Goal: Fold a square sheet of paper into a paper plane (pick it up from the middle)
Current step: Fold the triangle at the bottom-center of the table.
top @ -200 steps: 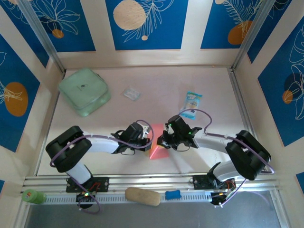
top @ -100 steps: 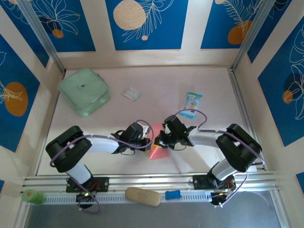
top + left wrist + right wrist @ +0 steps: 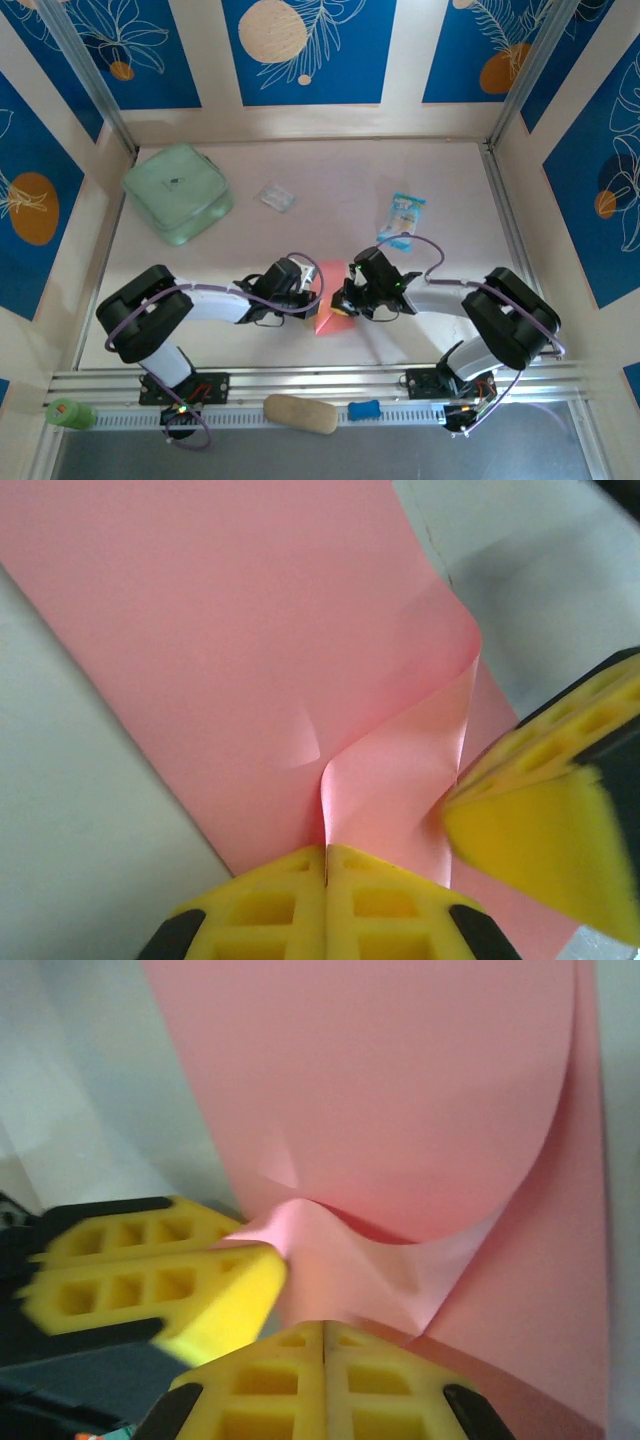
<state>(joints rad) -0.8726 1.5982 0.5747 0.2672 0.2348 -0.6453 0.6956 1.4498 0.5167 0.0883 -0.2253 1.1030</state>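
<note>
Thin square sheet of salmon-pink paper (image 3: 327,318) lies toward the near edge of the white table (image 3: 330,180), pinched between both arms.

The left fingers (image 3: 280,880) are pressed together on a raised pleat near the sheet's middle. Just beside them, the right fingers (image 3: 270,1360) pinch a neighbouring ridge, with one flap curling over. The paper looks light, limp and easily creased or torn, so small central pinches probably suit it, without hard pulling apart.
</note>
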